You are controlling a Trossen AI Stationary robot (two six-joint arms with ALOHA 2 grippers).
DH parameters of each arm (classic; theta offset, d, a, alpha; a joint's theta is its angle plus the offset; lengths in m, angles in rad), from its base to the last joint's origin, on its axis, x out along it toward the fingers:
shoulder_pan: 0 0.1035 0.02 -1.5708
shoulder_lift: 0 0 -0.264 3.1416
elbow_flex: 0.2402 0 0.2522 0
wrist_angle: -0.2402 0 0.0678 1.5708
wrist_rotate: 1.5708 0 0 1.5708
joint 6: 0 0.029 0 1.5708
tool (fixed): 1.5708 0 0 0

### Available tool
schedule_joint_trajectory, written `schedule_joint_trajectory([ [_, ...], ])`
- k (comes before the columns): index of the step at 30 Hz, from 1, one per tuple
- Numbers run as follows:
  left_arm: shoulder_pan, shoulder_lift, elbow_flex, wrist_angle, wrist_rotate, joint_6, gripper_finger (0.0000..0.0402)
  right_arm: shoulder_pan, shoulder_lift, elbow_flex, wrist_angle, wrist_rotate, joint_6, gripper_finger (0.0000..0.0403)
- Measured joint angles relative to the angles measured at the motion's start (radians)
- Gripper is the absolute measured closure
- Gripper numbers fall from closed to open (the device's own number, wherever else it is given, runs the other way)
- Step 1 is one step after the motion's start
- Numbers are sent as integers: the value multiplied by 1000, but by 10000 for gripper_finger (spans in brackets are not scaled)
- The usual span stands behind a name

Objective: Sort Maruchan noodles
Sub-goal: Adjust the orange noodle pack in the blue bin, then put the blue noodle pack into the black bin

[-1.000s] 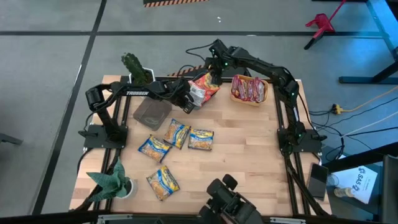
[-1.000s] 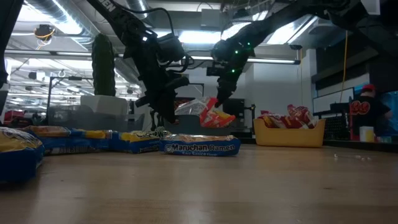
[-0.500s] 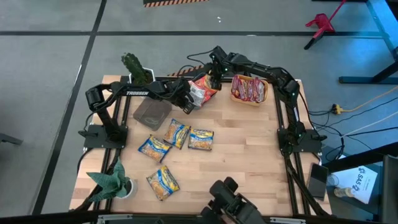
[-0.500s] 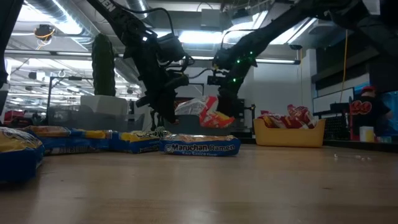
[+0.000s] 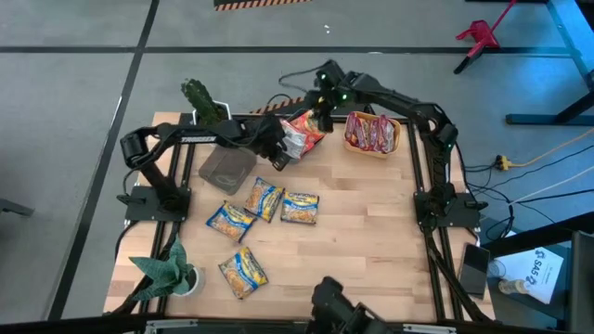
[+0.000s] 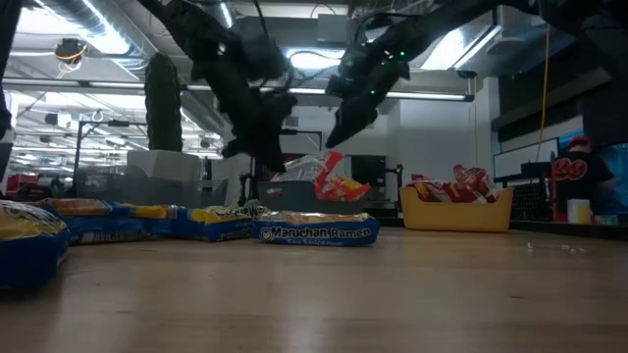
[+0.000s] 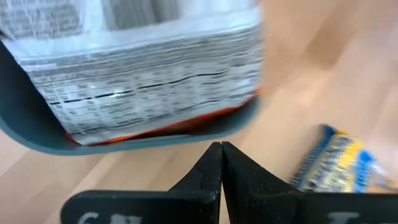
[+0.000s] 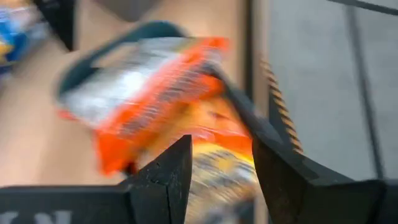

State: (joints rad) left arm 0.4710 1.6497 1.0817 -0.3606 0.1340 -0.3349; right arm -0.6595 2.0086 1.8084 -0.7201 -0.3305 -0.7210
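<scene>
Orange noodle packets (image 5: 302, 132) are sitting heaped in the teal bin (image 8: 134, 34) at the table's back edge; the right gripper (image 5: 320, 100) is hovering spread above them, and the left gripper (image 5: 276, 160) is hanging beside them, pressed together.

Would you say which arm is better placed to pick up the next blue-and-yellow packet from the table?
Probably the left: its shut gripper hangs nearest the blue-and-yellow packets, while the right gripper, fingers apart and empty, is over the teal bin.

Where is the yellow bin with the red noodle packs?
The yellow bin sits at the table's far right in the high view, just right of the right gripper.
</scene>
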Motion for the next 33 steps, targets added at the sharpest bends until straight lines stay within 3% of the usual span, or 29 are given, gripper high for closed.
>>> schedule_joint_trajectory([
  [6, -13, -135, 0, -9, 7, -44, 401, 66, 2, -35, 84, -133, -44, 247],
  [16, -34, -304, 0, -1, -38, -83, 401, 74, 53, -119, 126, 21, -32, 247],
  [25, -35, -344, 0, -5, -59, -84, 401, 54, 47, -161, 128, 43, -11, 247],
  [33, -62, -389, 0, -1, 35, -124, 401, 73, -13, -87, 88, 16, 0, 247],
])
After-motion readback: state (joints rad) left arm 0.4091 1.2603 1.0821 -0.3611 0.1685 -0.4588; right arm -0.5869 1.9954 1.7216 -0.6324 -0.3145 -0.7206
